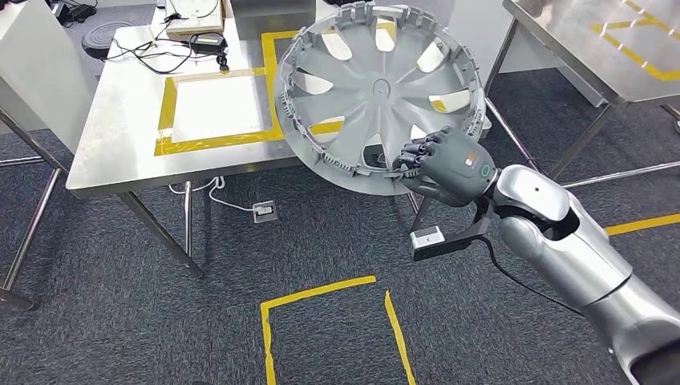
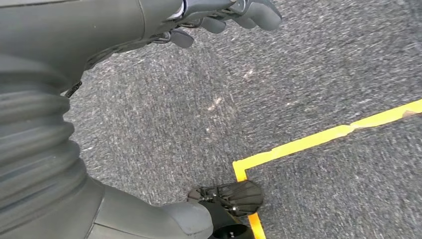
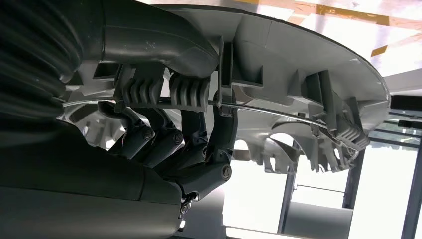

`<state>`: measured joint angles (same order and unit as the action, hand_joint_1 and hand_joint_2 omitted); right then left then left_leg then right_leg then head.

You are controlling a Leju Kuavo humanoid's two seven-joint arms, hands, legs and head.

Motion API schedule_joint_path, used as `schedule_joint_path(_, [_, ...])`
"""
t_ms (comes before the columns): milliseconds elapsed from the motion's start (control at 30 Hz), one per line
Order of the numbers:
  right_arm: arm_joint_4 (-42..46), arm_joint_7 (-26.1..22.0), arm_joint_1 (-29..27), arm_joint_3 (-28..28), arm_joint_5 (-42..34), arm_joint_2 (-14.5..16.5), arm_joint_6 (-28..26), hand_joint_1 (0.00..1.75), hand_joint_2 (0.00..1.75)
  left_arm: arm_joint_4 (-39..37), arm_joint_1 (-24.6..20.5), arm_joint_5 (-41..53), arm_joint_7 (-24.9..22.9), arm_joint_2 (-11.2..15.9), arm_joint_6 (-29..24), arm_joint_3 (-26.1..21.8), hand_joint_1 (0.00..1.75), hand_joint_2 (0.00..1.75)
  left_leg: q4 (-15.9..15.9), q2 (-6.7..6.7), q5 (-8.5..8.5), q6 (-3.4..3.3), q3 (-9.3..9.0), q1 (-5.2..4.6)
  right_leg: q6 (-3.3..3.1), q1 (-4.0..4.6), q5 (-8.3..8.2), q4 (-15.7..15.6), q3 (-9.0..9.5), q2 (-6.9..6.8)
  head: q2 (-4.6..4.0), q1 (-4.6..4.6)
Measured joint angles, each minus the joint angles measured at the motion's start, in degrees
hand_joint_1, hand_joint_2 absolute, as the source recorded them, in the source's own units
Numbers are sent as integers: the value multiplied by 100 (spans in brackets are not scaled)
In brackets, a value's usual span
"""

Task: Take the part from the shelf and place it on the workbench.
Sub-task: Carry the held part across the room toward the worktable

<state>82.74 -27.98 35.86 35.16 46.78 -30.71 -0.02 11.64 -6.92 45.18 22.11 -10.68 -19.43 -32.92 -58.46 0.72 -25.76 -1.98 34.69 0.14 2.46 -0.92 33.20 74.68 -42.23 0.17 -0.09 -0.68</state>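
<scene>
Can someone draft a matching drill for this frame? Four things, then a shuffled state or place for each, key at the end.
Things:
1. wheel cover
2. right hand
3. left hand
4. yellow tape rectangle

States or places:
A. hangs over the grey carpet, holding nothing
B. stuck on the steel workbench top, framing a bare patch
C. held tilted in the air above the workbench's near edge
D. grips the rim of the part

Pairs: 1-C, 2-D, 3-A, 4-B

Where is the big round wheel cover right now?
In the head view, the wheel cover hangs above the steel table's right end, gripped at its lower rim by the right robot hand.
</scene>
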Motion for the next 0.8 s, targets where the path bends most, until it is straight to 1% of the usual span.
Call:
schedule_joint_path(33, [-13,-11,-3,1,3,5,-3,175,175,-1,9,0,-2,-1,0,0,0,175,-12,1,-43,10,-45,4,10,-12,-170,-84,-28,-1,0,1])
schedule_joint_path(67, [-22,-20,-3,2,5,10,-5,175,175,-2,10,1,-2,-2,0,0,0,175,-29,4,-94,28,-98,11,19,-25,-436,-388,58,-5,0,1])
schedule_joint_path(100, [-28,-25,-1,3,8,14,-10,175,175,-2,6,1,-2,-3,0,0,0,175,-47,8,-149,54,-143,16,24,-37,-691,-782,199,-13,0,1])
schedule_joint_path(133, [-32,-26,3,3,13,18,-17,175,175,-2,-3,2,-1,-5,0,0,0,175,-71,18,-203,89,-176,12,14,-33,-850,-1155,363,-16,0,-1])
schedule_joint_path(167, [-36,-23,6,4,17,22,-27,175,175,-1,-10,2,-2,-6,0,0,0,175,-83,26,-242,127,-193,6,-17,-25,-920,-1409,479,-20,0,1])
schedule_joint_path(200, [-42,-20,8,4,21,27,-36,175,175,-1,-12,3,-4,-5,0,0,0,175,-87,31,-268,163,-198,-2,-56,-13,-899,-1520,536,-21,0,1])
schedule_joint_path(233, [-48,-19,8,5,27,32,-43,175,175,-1,-12,5,-7,-4,0,0,0,175,-84,33,-284,193,-207,-9,-103,2,-853,-1548,562,-14,0,2])
schedule_joint_path(300, [-56,-23,9,4,36,38,-49,175,175,3,-11,9,-12,-3,0,0,0,175,-99,19,-332,254,-228,-2,-183,-6,-817,-1558,592,-8,0,2])
schedule_joint_path(333, [-59,-28,16,4,39,39,-49,175,175,5,-15,10,-11,-3,0,0,0,175,-200,6,-389,287,-196,2,-226,-14,-795,-1569,628,-10,0,7])
schedule_joint_path(367, [-65,-32,24,4,41,44,-49,175,175,8,-20,11,-9,-3,0,0,0,175,-410,-5,-482,317,-96,7,-264,-21,-771,-1579,671,-15,0,9])
schedule_joint_path(400, [-75,-37,30,4,42,53,-49,175,175,9,-22,12,-8,-3,0,0,0,175,-738,-16,-603,338,86,12,-295,-23,-743,-1583,707,-20,0,12])
schedule_joint_path(433, [-90,-40,33,4,43,67,-49,175,175,8,-21,13,-7,-3,0,0,0,175,-1135,-23,-732,350,327,13,-313,-21,-715,-1581,733,-21,0,15])
schedule_joint_path(467, [-107,-43,32,5,45,82,-49,175,175,7,-16,14,-9,-3,0,0,0,175,-1492,-25,-809,357,572,15,-319,-19,-685,-1579,759,-18,0,14])
schedule_joint_path(500, [-124,-45,31,5,46,98,-49,175,175,5,-9,15,-12,-3,0,0,0,175,-1704,-27,-790,355,753,15,-319,-17,-651,-1577,795,-11,0,14])
schedule_joint_path(533, [-139,-47,31,6,48,110,-49,175,175,3,-3,19,-14,-3,0,0,0,175,-1705,-29,-655,347,829,15,-313,-17,-613,-1576,842,-4,0,15])
schedule_joint_path(567, [-150,-49,31,7,48,120,-49,175,175,1,-1,22,-16,-2,0,0,0,175,-1483,-31,-413,330,792,15,-302,-17,-570,-1575,902,3,0,15])
schedule_joint_path(600, [-158,-50,31,7,49,132,-49,175,175,-1,-1,26,-16,-1,0,0,0,175,-1104,-32,-121,307,672,14,-286,-17,-520,-1575,971,6,0,15])
schedule_joint_path(633, [-165,-50,35,7,50,141,-49,175,175,-2,-2,28,-17,0,0,0,0,175,-738,-30,87,283,527,2,-259,-6,-470,-1571,1026,10,0,16])
schedule_joint_path(667, [-171,-50,39,7,51,149,-49,175,175,-2,-6,28,-19,1,0,0,0,175,-428,-30,194,252,396,-5,-228,6,-427,-1564,1059,13,0,17])
schedule_joint_path(700, [-179,-49,44,7,53,155,-50,175,175,-3,-9,28,-22,2,0,0,0,175,-244,-28,214,223,315,-15,-195,15,-397,-1564,1074,17,0,17])
schedule_joint_path(767, [-193,-50,51,7,55,165,-54,175,175,-3,-9,27,-30,2,-1,-1,0,175,-150,-22,125,155,261,-25,-128,17,-370,-1588,1083,19,0,21])
schedule_joint_path(800, [-197,-52,51,7,56,170,-55,175,175,-1,-5,27,-32,4,-2,-2,0,175,-138,-17,116,121,247,-19,-96,7,-352,-1595,1091,13,0,21])
